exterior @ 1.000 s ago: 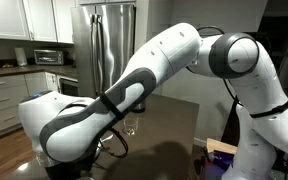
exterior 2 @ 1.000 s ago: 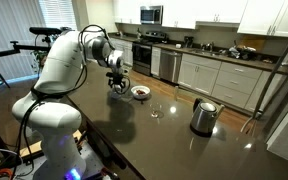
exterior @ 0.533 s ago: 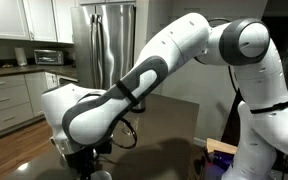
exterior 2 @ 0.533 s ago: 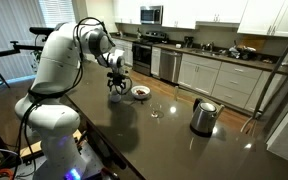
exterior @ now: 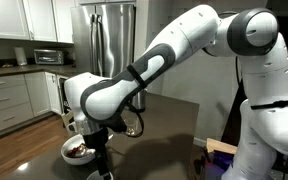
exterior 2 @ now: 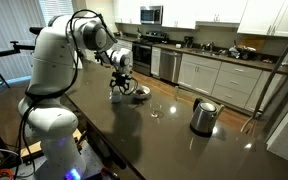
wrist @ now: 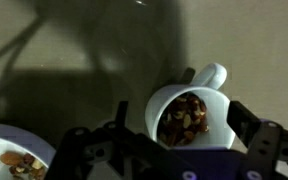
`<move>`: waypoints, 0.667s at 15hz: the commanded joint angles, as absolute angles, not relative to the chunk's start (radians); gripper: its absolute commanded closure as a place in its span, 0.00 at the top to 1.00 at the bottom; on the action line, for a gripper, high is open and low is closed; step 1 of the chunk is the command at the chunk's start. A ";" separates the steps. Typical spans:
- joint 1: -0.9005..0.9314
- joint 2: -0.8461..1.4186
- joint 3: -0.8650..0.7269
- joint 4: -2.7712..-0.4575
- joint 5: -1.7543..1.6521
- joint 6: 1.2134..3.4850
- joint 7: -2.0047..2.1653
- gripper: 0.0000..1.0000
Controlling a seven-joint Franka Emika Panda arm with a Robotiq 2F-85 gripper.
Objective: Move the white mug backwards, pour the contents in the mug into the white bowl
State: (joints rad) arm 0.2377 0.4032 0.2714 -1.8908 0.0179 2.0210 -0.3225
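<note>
The white mug (wrist: 189, 118) stands upright on the dark table, filled with brown bits, its handle (wrist: 210, 75) pointing away. My gripper (wrist: 179, 115) is open and straddles the mug, one black finger (wrist: 120, 118) on each side, apart from its wall. The white bowl (wrist: 4, 160) with brown bits lies just to the mug's left in the wrist view. The bowl shows in both exterior views (exterior: 68, 152) (exterior 2: 141, 92). My gripper (exterior 2: 118, 88) hangs right beside it, partly covering the mug.
A clear drinking glass (exterior 2: 156, 110) (exterior: 134, 126) stands past the bowl, and a steel kettle (exterior 2: 203, 116) farther along the dark table (exterior 2: 154, 145). Kitchen counters (exterior 2: 214, 70) run behind, and a fridge (exterior: 109, 40) stands at the back.
The arm has swung across and risen a little until the gripper sits over the mug beside the bowl. The jaws have stayed open throughout.
</note>
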 commanded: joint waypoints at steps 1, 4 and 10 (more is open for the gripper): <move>0.207 0.338 0.283 -1.956 0.059 2.004 -0.373 1.00; 0.202 0.321 0.281 -1.973 0.087 2.004 -0.358 1.00; 0.199 0.289 0.278 -2.005 0.192 2.025 -0.321 1.00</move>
